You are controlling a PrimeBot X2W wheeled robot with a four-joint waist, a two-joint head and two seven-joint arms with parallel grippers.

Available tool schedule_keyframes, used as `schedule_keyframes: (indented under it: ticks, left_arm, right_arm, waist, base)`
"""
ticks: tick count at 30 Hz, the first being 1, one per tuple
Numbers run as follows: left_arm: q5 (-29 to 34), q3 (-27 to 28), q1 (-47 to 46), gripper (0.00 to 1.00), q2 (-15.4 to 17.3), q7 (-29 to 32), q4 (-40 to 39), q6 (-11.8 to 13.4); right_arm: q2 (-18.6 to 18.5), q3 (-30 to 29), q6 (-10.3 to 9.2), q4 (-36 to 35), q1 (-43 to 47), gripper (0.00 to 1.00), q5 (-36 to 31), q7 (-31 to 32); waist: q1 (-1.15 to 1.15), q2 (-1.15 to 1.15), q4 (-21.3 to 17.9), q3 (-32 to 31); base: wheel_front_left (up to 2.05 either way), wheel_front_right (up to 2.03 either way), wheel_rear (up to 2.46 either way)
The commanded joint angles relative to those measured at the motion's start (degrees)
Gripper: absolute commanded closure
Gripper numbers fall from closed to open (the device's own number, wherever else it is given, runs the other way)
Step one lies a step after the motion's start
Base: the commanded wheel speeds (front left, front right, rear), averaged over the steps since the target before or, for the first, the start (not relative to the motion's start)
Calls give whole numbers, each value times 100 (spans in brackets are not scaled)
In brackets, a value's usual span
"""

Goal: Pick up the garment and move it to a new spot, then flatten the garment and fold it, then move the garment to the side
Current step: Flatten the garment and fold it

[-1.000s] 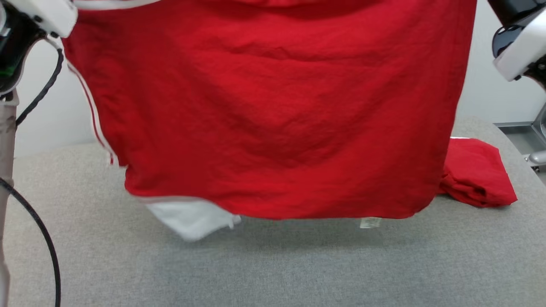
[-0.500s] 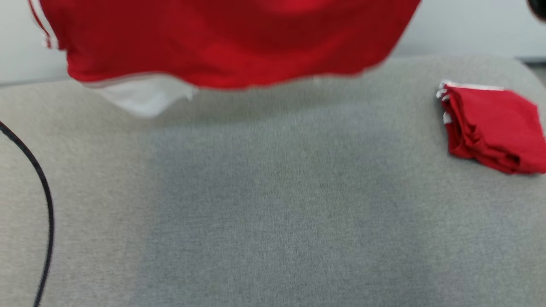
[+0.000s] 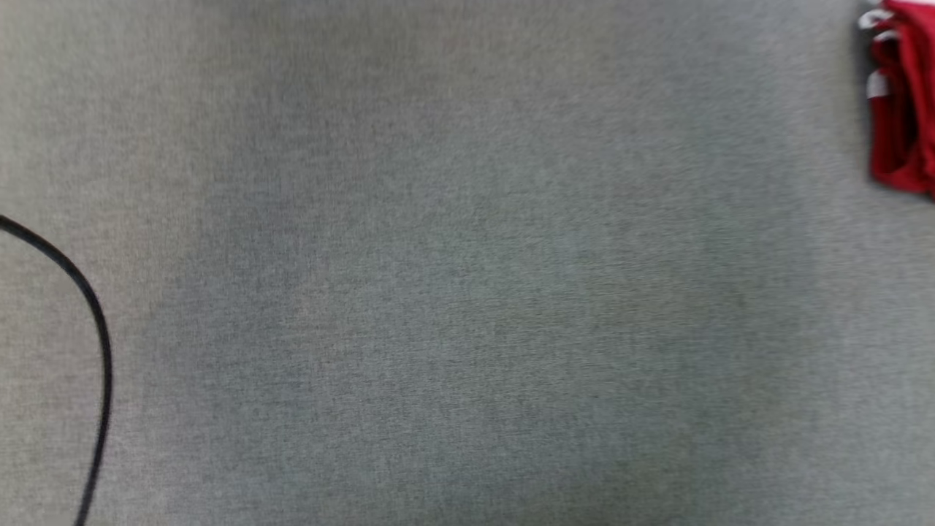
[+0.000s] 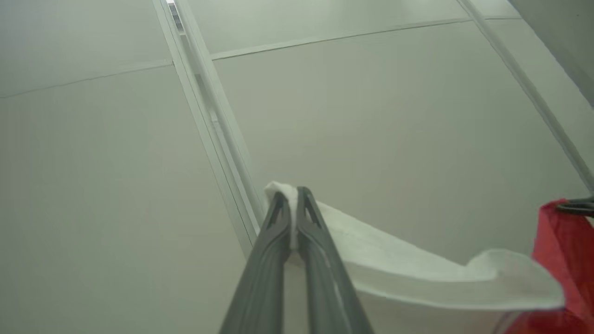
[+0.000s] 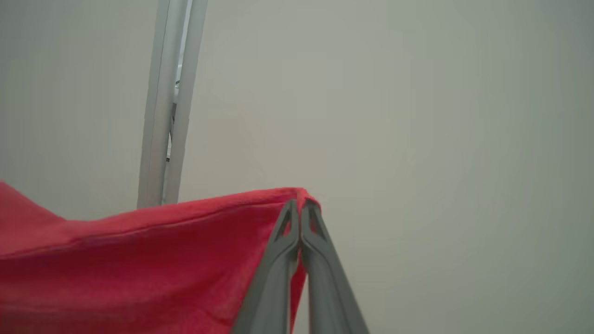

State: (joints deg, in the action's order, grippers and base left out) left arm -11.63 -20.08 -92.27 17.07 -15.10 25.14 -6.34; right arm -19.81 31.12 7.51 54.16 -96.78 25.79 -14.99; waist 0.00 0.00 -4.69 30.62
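The garment hangs stretched between my two grippers, held up toward the ceiling. In the left wrist view my left gripper (image 4: 291, 197) is shut on a white edge of the garment (image 4: 417, 273). That white band runs right to the red cloth (image 4: 557, 250), where the right gripper's dark tips (image 4: 577, 207) pinch it. In the right wrist view my right gripper (image 5: 300, 208) is shut on a corner of the red garment (image 5: 139, 260), which spreads away to the left.
The grey fabric table (image 3: 467, 292) lies under the head camera. A folded red garment (image 3: 902, 102) lies at its far right edge. A black cable (image 3: 95, 329) curves down the left side. A pale ceiling rail (image 4: 209, 116) runs overhead.
The head camera has tilted down, so the hanging red garment has slid out of the top of the view. The folded red piece now sits at the upper right corner.
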Motion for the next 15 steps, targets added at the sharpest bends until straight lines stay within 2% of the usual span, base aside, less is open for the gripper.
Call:
schedule_keyframes:
  ticks: [1,7,11,15]
  left_arm:
    - [7,53,160,100,-2,-1,-72,-34]
    - [-441,-37,1372,100,-62,-1,-119,-113]
    - [-1169,-416,2270,100,142,-2,-135,-106]
    - [-1942,-502,3515,100,366,-1,-550,-108]
  right_arm:
    - [19,-118,-4,-61,188,100,-129,-30]
    - [189,-397,-4,-179,1176,100,-409,-30]
    - [118,-311,-4,-332,1905,100,-124,-30]
    - [-127,-219,-4,-842,2872,100,318,-31]
  waist:
    - [0,0,193,324]
    - [0,0,280,365]
    - [0,0,311,143]
    - [0,0,319,-254]
  base:
    - [0,0,0]
    - [0,0,0]
    - [0,0,0]
    - [0,0,0]
